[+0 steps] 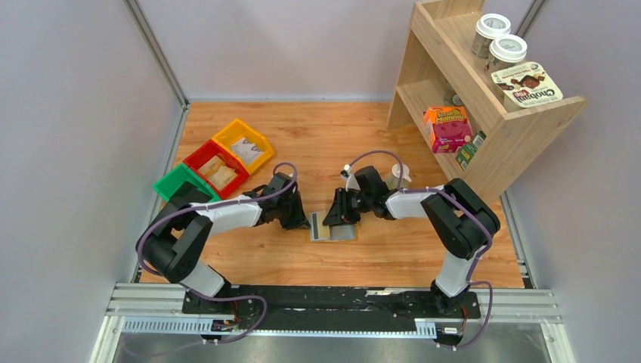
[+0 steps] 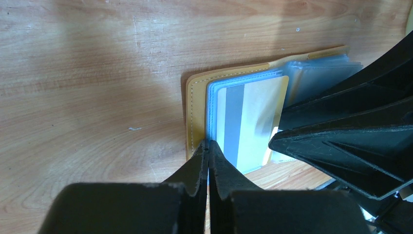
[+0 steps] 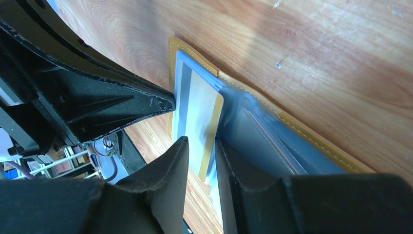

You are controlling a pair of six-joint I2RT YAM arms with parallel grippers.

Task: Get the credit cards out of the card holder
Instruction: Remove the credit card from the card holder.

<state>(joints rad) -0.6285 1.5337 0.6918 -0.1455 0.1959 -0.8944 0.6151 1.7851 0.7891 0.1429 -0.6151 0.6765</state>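
The mustard-yellow card holder (image 1: 344, 233) lies open on the wooden table between the two arms. In the left wrist view its yellow edge (image 2: 194, 109) frames blue-grey sleeves. A pale credit card (image 2: 248, 122) with a grey stripe and a gold edge lies on them. My left gripper (image 2: 208, 145) is shut, with its tips on the holder's near left edge; it also shows in the top view (image 1: 301, 221). My right gripper (image 3: 200, 152) is a little open, with the card's (image 3: 202, 114) near end showing in the gap; it also shows in the top view (image 1: 338, 219). Other cards are hidden.
Green (image 1: 181, 185), red (image 1: 215, 168) and yellow (image 1: 243, 145) bins with tan packets stand at the back left. A wooden shelf (image 1: 521, 128) with jars and boxes stands at the back right. A white cup (image 1: 398, 175) is behind the right arm.
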